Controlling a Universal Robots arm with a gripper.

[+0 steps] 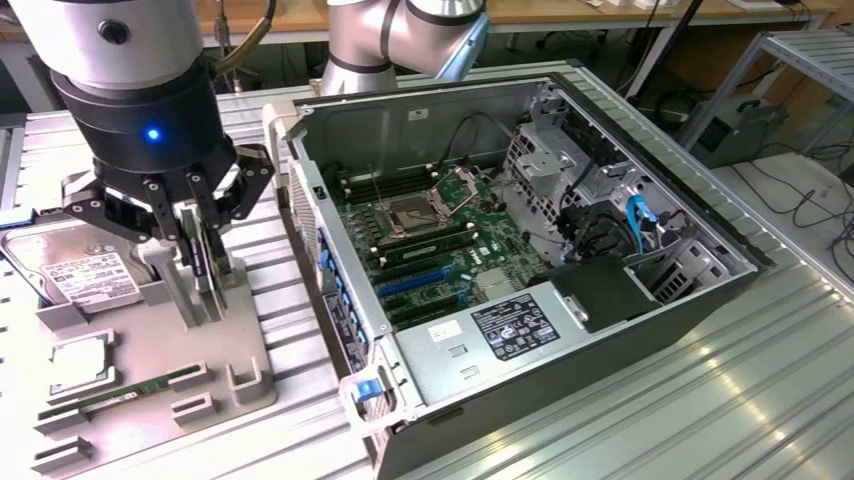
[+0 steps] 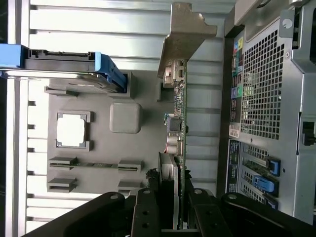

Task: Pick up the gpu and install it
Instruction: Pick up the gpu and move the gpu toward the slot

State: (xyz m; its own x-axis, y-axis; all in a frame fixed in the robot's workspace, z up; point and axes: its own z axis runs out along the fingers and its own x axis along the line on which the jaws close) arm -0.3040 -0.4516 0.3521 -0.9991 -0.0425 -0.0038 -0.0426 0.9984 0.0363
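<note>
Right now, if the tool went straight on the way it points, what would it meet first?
The gpu, standing on edge in the grey holder right below the tool; it may already be touching it.

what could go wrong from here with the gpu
1. The gpu stands on edge in a tray slot with the gripper over it; a skewed lift could jam or tilt it.
2. The case wall rises close beside the tray, so the bracket might clip it on the way over.
3. Cables lie loose inside the case and could snag the card.
</note>
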